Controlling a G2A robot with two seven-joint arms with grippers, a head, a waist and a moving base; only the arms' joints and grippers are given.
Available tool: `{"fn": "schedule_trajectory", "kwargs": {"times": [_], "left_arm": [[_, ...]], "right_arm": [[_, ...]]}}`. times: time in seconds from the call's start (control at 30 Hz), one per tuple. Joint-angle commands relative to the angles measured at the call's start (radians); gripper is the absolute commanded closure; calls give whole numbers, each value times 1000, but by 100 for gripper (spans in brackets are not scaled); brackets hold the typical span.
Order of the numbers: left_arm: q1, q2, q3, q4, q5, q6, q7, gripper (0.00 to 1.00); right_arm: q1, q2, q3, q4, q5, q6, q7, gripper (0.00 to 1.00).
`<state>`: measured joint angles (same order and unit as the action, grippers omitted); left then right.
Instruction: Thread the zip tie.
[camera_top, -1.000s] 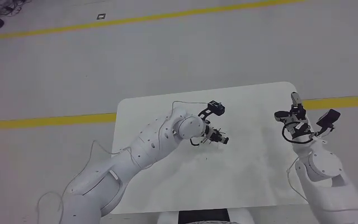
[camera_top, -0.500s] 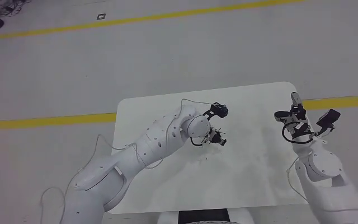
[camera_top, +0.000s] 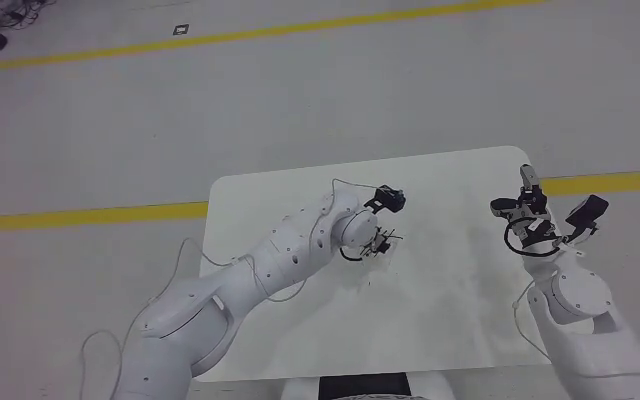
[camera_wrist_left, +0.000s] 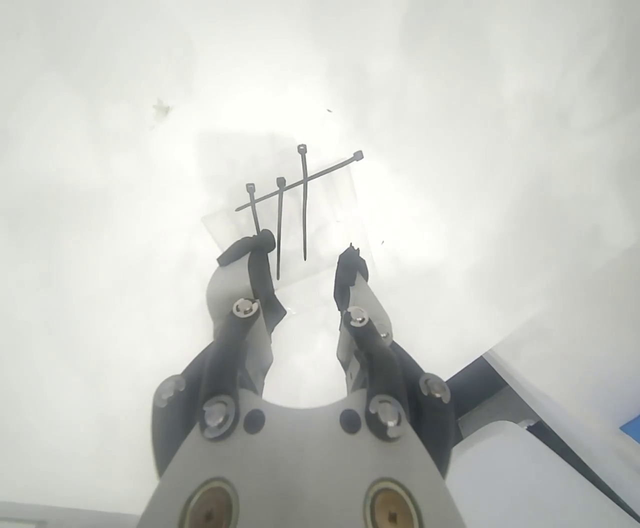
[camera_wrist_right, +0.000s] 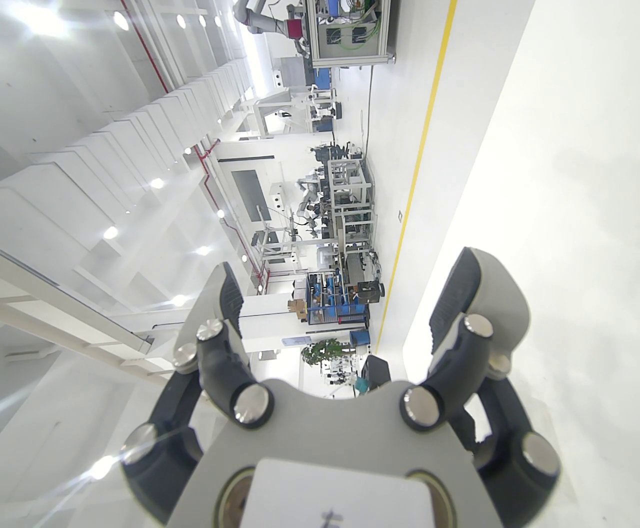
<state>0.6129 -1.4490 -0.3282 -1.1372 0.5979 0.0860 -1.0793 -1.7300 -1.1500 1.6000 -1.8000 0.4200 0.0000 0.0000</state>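
Four black zip ties are lying on a clear plastic sheet mid-table, and I'm watching them thru the L wrist cam. Three are sitting roughly parallel, heads pointing away from the claw. The fourth tie is lying slantwise across all three.

L claw is hanging just over the near edge of the sheet, jaws spread partway, nothing pinched betw. them. Two tie tails are showing in the gap. One fingertip is sitting right at the tail of the outermost tie. Touching or just above it, I can't tell from here. The other fingertip is standing off to the far side of the tails, apart from them.

On the top cam I'm seeing the L arm stretched out over the middle of the white table.

R claw is sitting at the table's right edge, well apart from the ties. Its jaws are gaping wide, gripping nothing. It's pointing out toward the room, w/ a yellow floor line running past.
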Motion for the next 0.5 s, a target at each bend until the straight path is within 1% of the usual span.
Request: {"fn": "schedule_trajectory", "kwargs": {"times": [0.0,0.13,0.2,0.23,0.33,0.4,0.47], "left_arm": [[-1,-6,1,13,-12,-14,0,74],[-9,-19,7,37,-10,-21,1,81],[-13,-25,10,46,-6,-20,-2,90],[-15,-27,12,50,-3,-19,-5,91],[-19,-34,16,61,4,-17,-9,92],[-19,-39,19,70,7,-16,-10,91],[-19,-42,20,77,9,-16,-10,88]], "right_arm": [[0,0,0,0,0,0,0,0],[0,0,0,0,0,0,0,0],[0,0,0,0,0,0,0,0],[0,0,0,0,0,0,0,0],[0,0,0,0,0,0,0,0],[0,0,0,0,0,0,0,0],[0,0,0,0,0,0,0,0]]}}
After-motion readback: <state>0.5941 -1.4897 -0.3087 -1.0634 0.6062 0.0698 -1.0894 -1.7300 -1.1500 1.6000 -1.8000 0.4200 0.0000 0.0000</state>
